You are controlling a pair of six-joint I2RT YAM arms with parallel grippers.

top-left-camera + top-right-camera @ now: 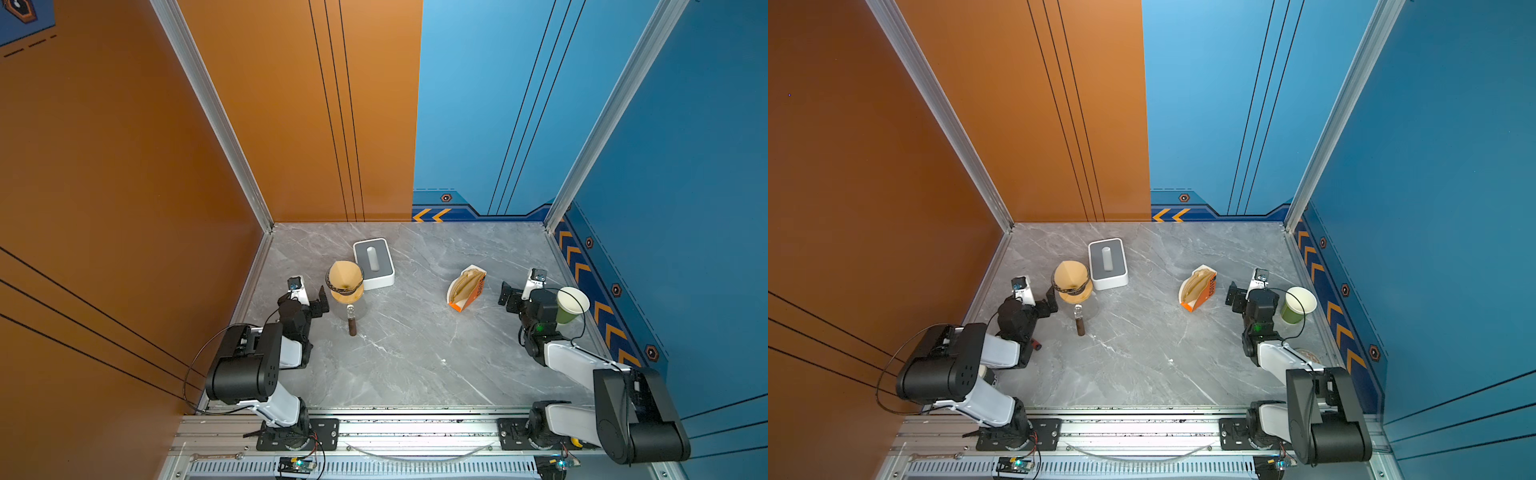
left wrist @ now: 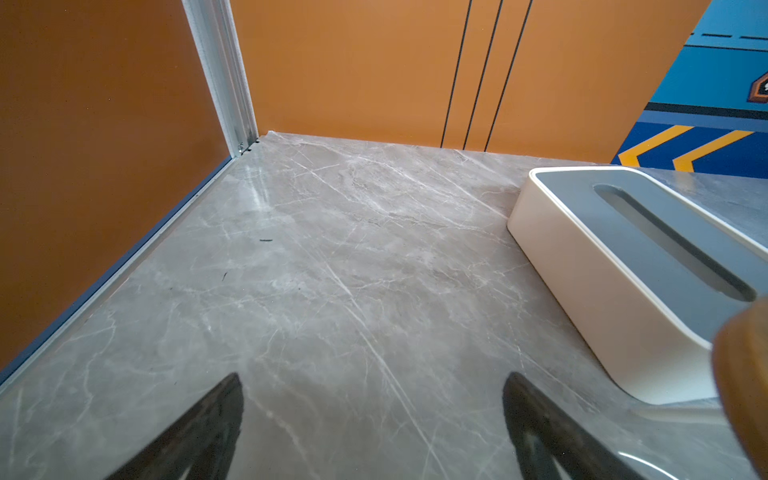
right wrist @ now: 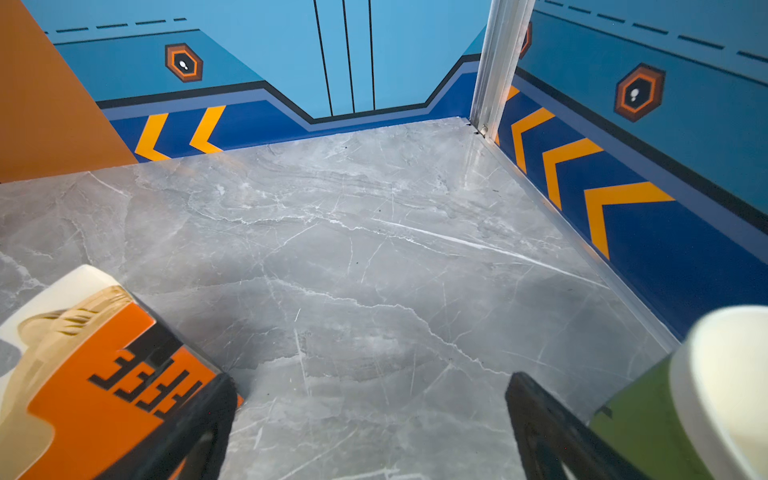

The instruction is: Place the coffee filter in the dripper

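Nearest the camera, an aluminium rail (image 1: 395, 428) runs along the front edge and carries the bases of the left arm (image 1: 249, 365) and the right arm (image 1: 623, 407), both reaching out over the grey marble table (image 1: 415, 353). Farther in on the left stands a clear glass server (image 1: 360, 311), its brown handle (image 1: 352, 326) pointing toward the rail. A wooden ring (image 1: 347, 298) rests on the server and the dark dripper (image 1: 337, 289) sits on that. The tan coffee filter (image 1: 344, 272) is seated in the dripper's mouth, well apart from both grippers' fingers. The left gripper (image 2: 372, 386) is just beside the server and dripper, on their left. Its jaws are spread wide over bare table and hold nothing. On the right, the right gripper (image 3: 370, 380) is likewise spread wide and empty. It sits between a green paper cup (image 1: 571, 307) with a white inside and an orange-and-white carton (image 1: 467, 289) holding a stack of tan filters, each close to one finger. Behind the dripper, just beside it, lies a white tissue box (image 1: 374, 262) with a grey slotted top. Beyond the table rise an orange wall (image 1: 291, 124) and a blue wall (image 1: 478, 104).
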